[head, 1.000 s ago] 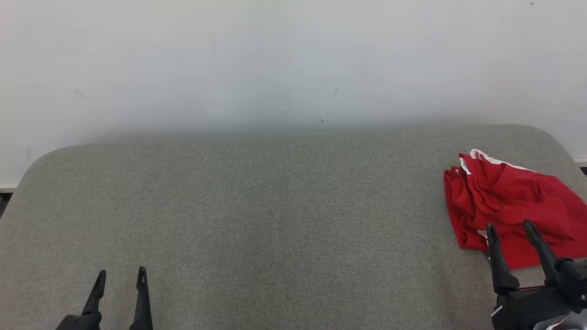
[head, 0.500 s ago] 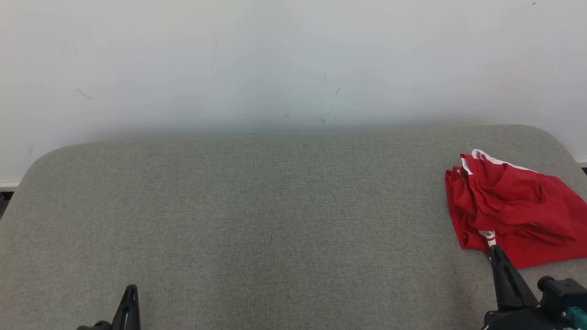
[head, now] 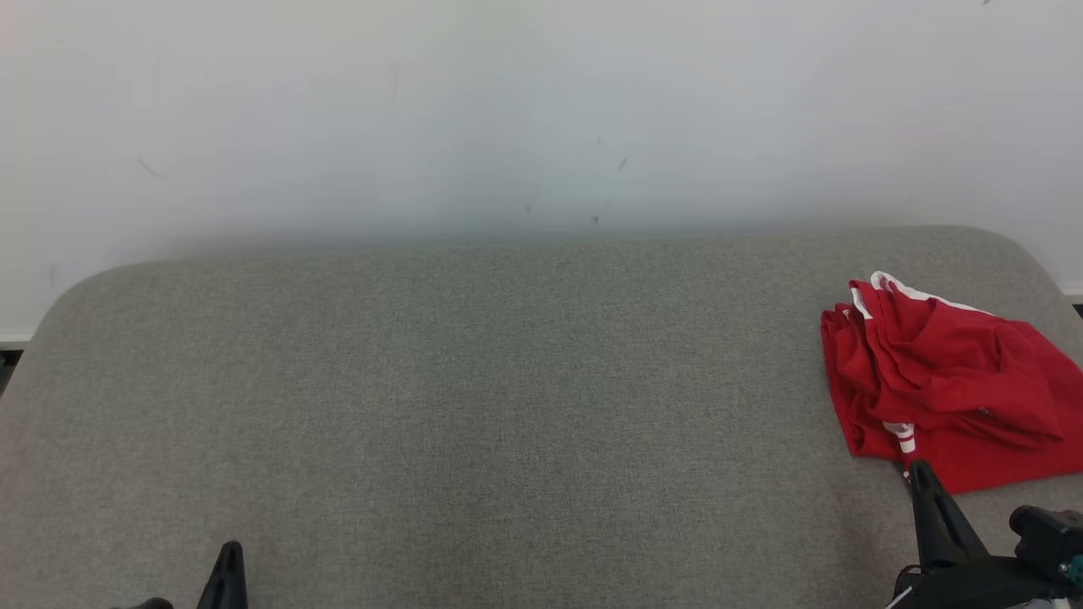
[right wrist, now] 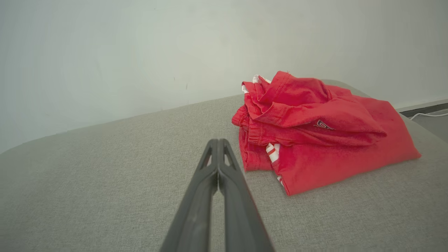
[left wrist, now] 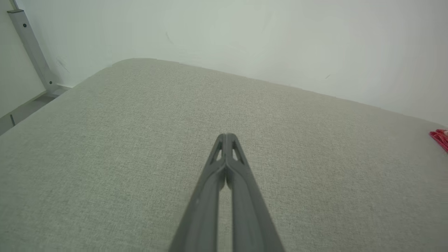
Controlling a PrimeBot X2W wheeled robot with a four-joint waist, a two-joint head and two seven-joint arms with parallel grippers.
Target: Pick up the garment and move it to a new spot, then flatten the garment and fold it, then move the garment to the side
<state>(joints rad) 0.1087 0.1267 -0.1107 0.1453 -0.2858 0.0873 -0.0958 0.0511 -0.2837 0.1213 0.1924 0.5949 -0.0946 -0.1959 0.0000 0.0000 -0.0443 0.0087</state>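
Here, left gripper (left wrist: 226, 135) fingers pressed together on nothing, above the grey pad (head: 474, 381), right gripper (right wrist: 217, 141) likewise closed and empty, tips just short of the garment (right wrist: 315, 140), red with white stripes, bunched at the pad's right end, long axis slanting from far left to near right, small logo (right wrist: 324, 124) unreadable

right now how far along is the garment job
Done: nothing; the red garment lies bunched on the table, far right, not flattened. In hand: nothing; the left gripper and right gripper are shut and empty, the right short of it. Left: pick up, move, flatten, fold, set aside.
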